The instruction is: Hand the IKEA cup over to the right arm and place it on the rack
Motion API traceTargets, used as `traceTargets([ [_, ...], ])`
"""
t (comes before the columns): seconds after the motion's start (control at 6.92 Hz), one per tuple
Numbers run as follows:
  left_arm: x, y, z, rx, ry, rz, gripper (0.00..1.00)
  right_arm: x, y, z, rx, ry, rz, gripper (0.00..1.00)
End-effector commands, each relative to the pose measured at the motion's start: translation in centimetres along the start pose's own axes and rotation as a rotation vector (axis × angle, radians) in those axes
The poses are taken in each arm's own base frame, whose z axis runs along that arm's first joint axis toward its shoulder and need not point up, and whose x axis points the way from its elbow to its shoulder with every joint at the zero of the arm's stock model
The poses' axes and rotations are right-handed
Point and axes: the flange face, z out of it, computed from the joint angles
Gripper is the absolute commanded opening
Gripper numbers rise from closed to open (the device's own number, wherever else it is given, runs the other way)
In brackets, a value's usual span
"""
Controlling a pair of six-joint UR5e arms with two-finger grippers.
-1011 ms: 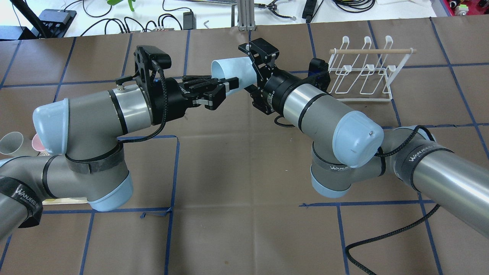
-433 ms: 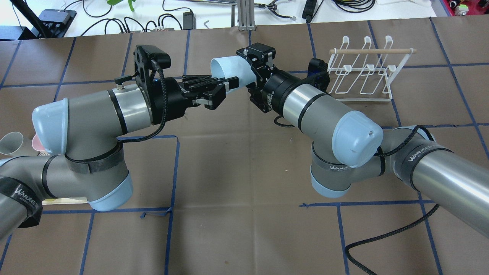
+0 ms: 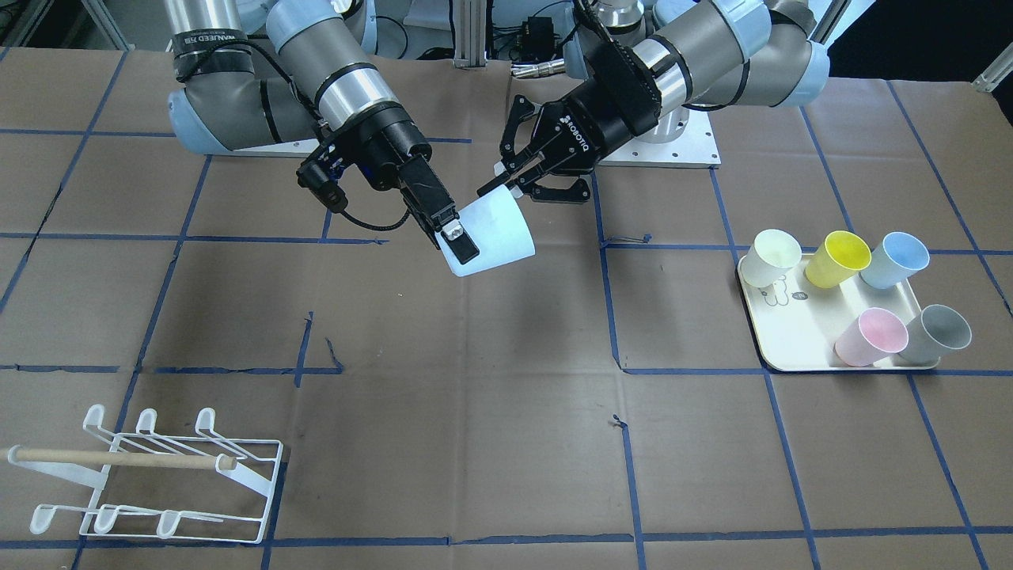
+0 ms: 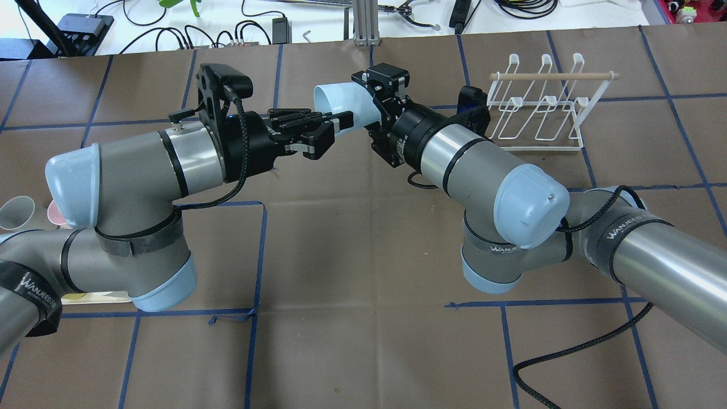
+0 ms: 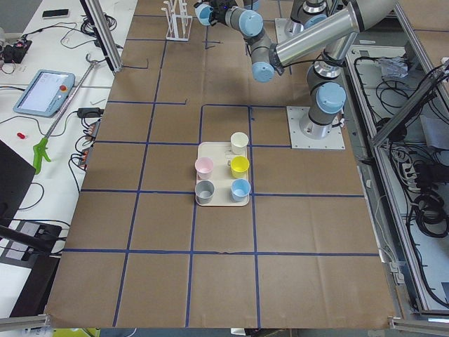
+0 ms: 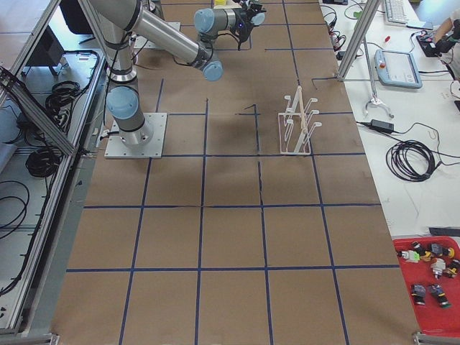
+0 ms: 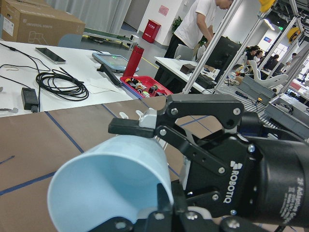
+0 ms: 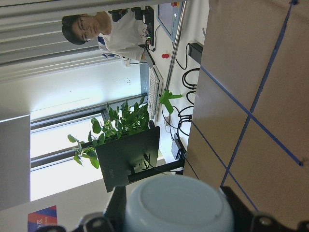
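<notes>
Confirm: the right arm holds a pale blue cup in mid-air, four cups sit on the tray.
Not four: the exterior front-facing view shows five cups on the tray, cream, yellow, blue, pink and grey. The right arm does hold the pale blue cup in mid-air.

open run to the rack
bare table (image 3: 475, 396) is seen between the raised cup (image 3: 498, 229) and the rack (image 3: 150, 459); the cup's base is flanked by the spread right gripper; the tray (image 3: 791, 332) is set well apart.

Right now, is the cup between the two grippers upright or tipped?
Tipped on its side: the right gripper holds the cup in the air, mouth facing the left gripper.
</notes>
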Motion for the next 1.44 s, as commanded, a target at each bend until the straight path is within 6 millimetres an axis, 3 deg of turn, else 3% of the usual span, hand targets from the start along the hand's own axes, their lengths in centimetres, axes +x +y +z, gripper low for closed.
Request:
traceTargets([
  [0.0, -0.4, -0.1, -0.1, 0.003, -0.035, -0.057, 0.99, -0.1, 0.0, 0.0, 0.0, -0.002, -0.002, 0.4],
  [0.29, -1.2, 0.0, -0.7, 0.01, -0.054, -0.07, 0.99, -0.3, -0.2, 0.2, 0.005, -0.004, -0.004, 0.34],
  [0.72, -4.0, -1.1, -6.1, 0.063, -0.169, -0.142, 0.99, -0.9, -2.0, 0.1, 0.066, -0.021, -0.002, 0.31],
  [0.87, -4.6, -1.8, -7.7, 0.034, -0.246, -0.216, 0.99, -2.4, -4.0, 0.0, 0.16, -0.054, -0.041, 0.31],
  [1.01, -6.1, -1.9, -8.9, -0.034, -0.435, -0.285, 0.99, -3.2, -6.1, -0.3, 0.199, -0.059, -0.134, 0.31],
  [1.16, -8.3, -2.7, -9.5, -0.141, -0.621, -0.354, 0.99, -3.7, -8.1, -0.7, 0.245, -0.053, -0.262, 0.31],
  [1.3, -8.7, -3.7, -9.9, -0.246, -0.694, -0.416, 0.99, -3.9, -10.0, -1.0, 0.301, -0.018, -0.452, 0.26],
])
